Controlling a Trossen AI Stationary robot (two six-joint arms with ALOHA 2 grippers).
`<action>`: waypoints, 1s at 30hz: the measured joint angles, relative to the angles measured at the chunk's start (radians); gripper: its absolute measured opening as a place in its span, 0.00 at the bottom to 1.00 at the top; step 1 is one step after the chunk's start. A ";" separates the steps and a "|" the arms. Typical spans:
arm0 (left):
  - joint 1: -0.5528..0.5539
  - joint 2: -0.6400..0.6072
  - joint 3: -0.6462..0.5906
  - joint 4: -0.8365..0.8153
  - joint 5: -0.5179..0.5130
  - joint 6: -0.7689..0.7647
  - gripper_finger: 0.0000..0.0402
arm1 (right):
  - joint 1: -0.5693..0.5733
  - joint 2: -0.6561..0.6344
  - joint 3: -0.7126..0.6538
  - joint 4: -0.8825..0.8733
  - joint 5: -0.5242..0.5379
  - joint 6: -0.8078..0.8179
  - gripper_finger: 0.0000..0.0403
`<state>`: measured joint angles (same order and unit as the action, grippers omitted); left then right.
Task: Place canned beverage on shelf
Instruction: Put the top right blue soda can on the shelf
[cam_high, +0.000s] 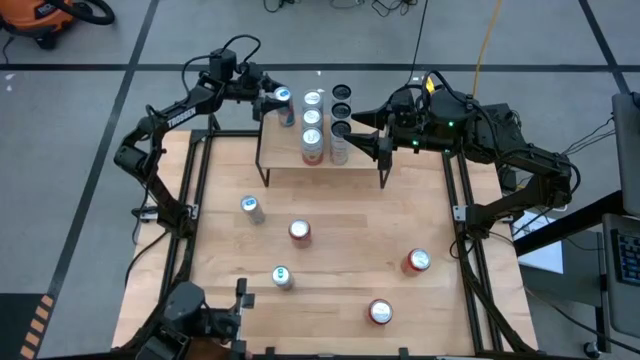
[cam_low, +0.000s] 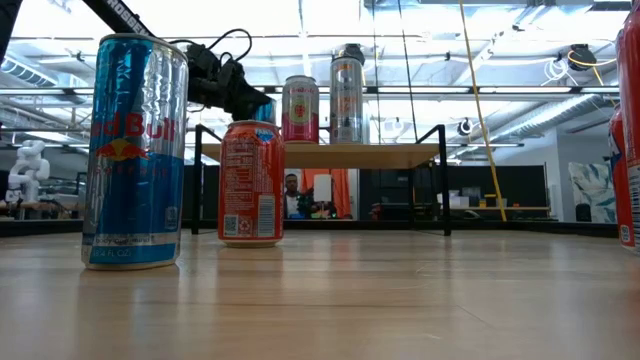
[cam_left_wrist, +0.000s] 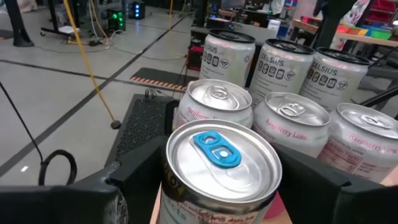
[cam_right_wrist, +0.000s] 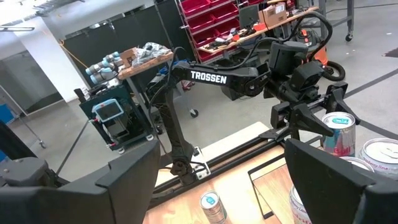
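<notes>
The canned beverage (cam_high: 283, 104), a blue-tabbed can, stands upright at the edge of the shelf (cam_high: 290, 158), between the fingers of the left end effector (cam_high: 272, 103). Whether those fingers grasp it or have just let go cannot be told. Just beyond this end effector are rows of other cans (cam_high: 312, 130) on the shelf top. The right end effector (cam_high: 365, 130) hangs with fingers spread and empty at the shelf's opposite side, near the black cans (cam_high: 341, 110). Five loose cans (cam_high: 300, 232) stand on the worktop (cam_high: 340, 270).
</notes>
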<state>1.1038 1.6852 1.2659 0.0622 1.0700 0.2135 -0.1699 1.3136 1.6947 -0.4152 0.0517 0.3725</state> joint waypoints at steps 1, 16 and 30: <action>0.000 0.000 0.000 0.000 0.000 0.001 0.71 | 0.000 0.000 0.000 0.000 0.000 0.000 0.80; 0.000 0.000 0.001 0.004 0.021 -0.052 0.71 | 0.000 0.000 0.000 0.000 0.000 0.000 0.80; 0.003 -0.114 0.002 -0.001 -0.095 -0.089 0.71 | 0.000 0.000 0.000 0.000 0.000 -0.014 0.80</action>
<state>1.1068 1.5712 1.2675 0.0612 0.9752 0.1242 -0.1699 1.3136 1.6947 -0.4156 0.0513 0.3582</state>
